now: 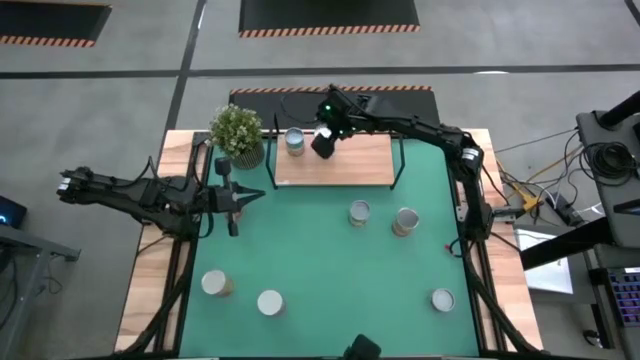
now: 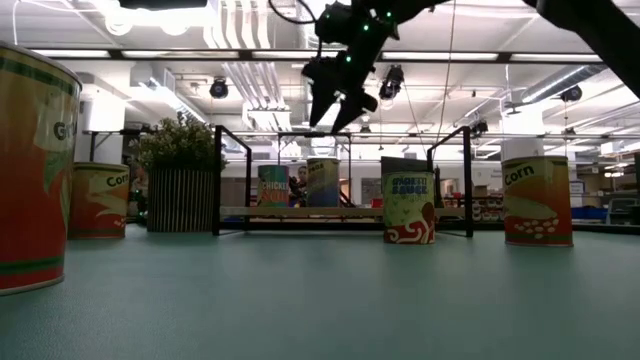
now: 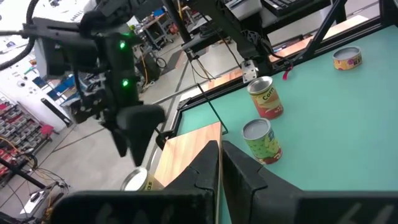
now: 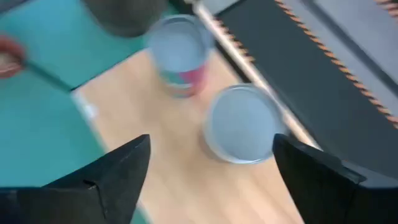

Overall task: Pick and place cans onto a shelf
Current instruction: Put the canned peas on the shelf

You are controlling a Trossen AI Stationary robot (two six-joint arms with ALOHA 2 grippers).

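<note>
Starting at the near edge of the green mat (image 1: 330, 280), three cans stand apart: one at the near left (image 1: 214, 284), one just right of it toward the middle (image 1: 270, 302), and one by the near right corner (image 1: 442, 299). Farther in, right of the mat's centre, two more cans stand close together without touching, a green-yellow one (image 1: 360, 213) and a red-and-tan one (image 1: 405, 221) labelled "Corn". At the mat's left edge, about level with the front of the shelf, the left gripper (image 1: 246, 197) waits high, its fingers drawn nearly together around a thin slit and holding nothing. Beyond the pair of cans, at the far edge of the mat, lies the shelf (image 1: 345, 165), a light-brown board with thin black posts. Two cans stand on its far left part, one (image 4: 180, 53) nearer the end and the other (image 4: 242, 124) beside it, close but apart. The right gripper (image 2: 334, 110) hangs above the shelf over these cans, its fingers spread wide and empty. A potted plant (image 1: 238, 135) stands at the far left corner of the mat, just beside the shelf's left end.
</note>
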